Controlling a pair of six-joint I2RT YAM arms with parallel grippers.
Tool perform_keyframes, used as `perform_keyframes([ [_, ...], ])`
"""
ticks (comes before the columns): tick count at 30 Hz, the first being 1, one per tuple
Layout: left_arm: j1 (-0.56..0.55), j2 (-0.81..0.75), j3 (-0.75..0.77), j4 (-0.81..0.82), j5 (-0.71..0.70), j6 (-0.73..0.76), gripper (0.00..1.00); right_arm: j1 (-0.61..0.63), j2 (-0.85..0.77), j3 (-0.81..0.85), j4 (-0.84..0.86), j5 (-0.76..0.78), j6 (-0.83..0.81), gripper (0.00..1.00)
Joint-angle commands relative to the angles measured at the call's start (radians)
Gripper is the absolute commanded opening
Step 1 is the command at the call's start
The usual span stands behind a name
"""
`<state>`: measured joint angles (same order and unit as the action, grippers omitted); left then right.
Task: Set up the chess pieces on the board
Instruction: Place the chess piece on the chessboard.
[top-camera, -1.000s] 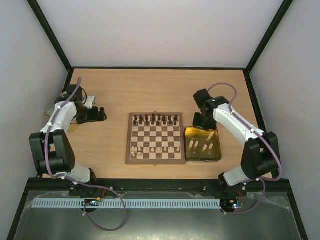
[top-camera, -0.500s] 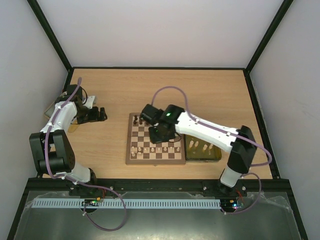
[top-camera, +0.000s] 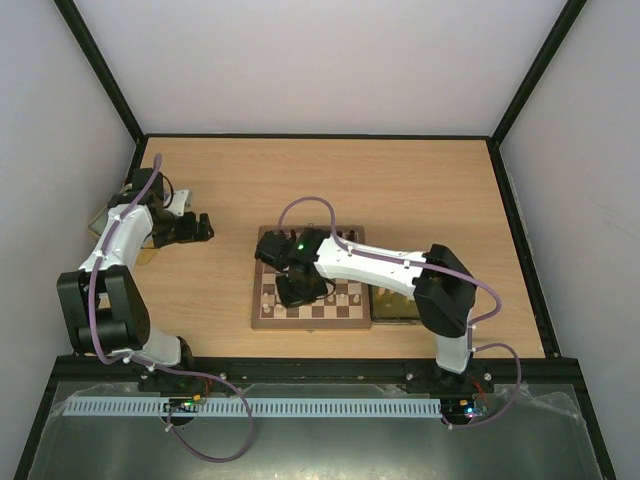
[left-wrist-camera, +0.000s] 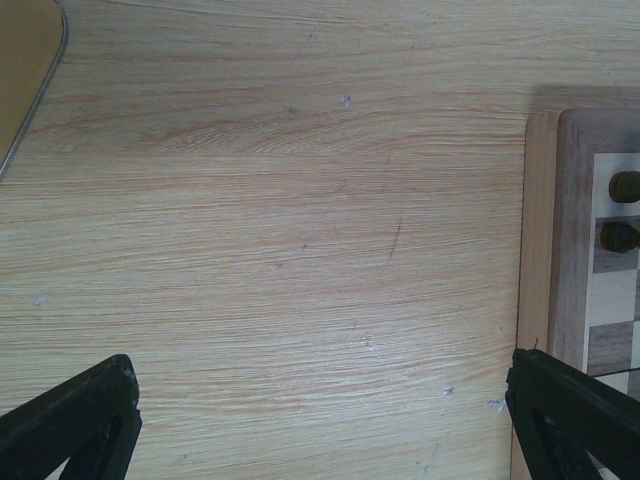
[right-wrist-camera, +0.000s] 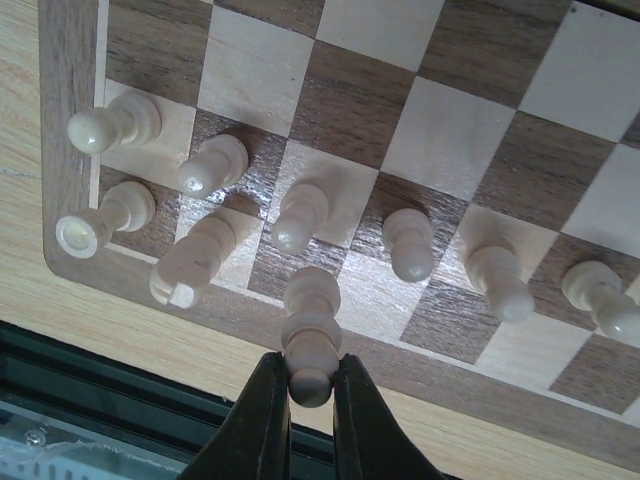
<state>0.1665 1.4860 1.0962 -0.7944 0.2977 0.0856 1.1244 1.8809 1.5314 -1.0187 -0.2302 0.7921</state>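
The board (top-camera: 330, 324) lies mid-table, dark chess pieces (top-camera: 345, 238) along its far rows. My right gripper (right-wrist-camera: 312, 375) is shut on the top of a cream chess piece (right-wrist-camera: 312, 300), held at the board's near edge (right-wrist-camera: 70, 100) close to its near-left corner. Several cream pieces (right-wrist-camera: 410, 245) stand on the two near rows just beyond it. From above, the right gripper (top-camera: 290, 292) hangs over that corner. My left gripper (top-camera: 205, 228) stands open left of the board. In its wrist view the left gripper (left-wrist-camera: 320, 420) spans bare table, with the board's edge (left-wrist-camera: 575, 250) and two dark pieces (left-wrist-camera: 622, 210) at right.
A yellow-tinted tray (top-camera: 405, 305) sits against the board's right side, largely covered by my right arm. Another tray (top-camera: 108, 215) lies under the left arm at the table's left edge; its corner (left-wrist-camera: 25, 60) shows in the left wrist view. Black frame posts border the table.
My right arm has swung from above the tray, leftward across the board, to its near-left corner, staying shut. The left arm has not moved.
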Motion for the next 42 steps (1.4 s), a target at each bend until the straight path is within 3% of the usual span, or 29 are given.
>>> perform_keyframes([
  [1,-0.004,-0.022,-0.009,-0.002,0.001,-0.002,1.0,0.004,0.024,-0.009,0.024,-0.016,-0.011,0.02],
  [42,-0.005,-0.028,-0.016,0.003,0.003,-0.001,1.0,0.011,0.07,-0.01,0.037,-0.058,-0.031,0.14],
])
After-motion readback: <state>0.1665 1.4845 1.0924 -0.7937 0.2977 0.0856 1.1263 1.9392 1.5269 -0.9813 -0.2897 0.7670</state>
